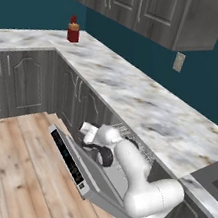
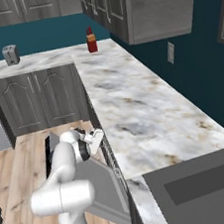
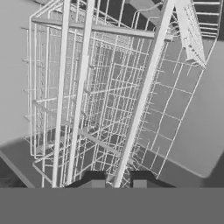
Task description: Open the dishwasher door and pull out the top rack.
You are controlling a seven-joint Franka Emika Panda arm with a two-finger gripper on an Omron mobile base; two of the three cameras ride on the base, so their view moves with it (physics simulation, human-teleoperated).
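1. Dishwasher door (image 1: 77, 169): a light-grey panel swung down to a low slant below the counter edge, its black control strip (image 1: 67, 155) with small white marks along the outer end. In the right base view the door (image 2: 101, 185) slopes out over the wooden floor (image 1: 13, 175).
2. Robot arm (image 1: 138, 182): white, bent over the lowered door and reaching into the dishwasher opening under the marble counter (image 1: 147, 107).
3. Gripper (image 3: 117, 180): in the hand view its two dark fingertips (image 3: 94, 178) stand close together on either side of a pale rail of the top rack (image 3: 109, 96). Whether they already press the rail cannot be told. In the base views the hand (image 2: 90, 141) sits at the mouth of the opening.
4. Top rack: a grey wire-mesh basket, seen at close range by the hand camera, its long rails running away from the fingertips. It lies inside the dishwasher, just in front of the gripper.
5. Background: a red bottle (image 1: 73, 29) at the counter corner; a toaster (image 2: 10, 55) on the far counter; a dark sink (image 2: 204, 187) at the right.
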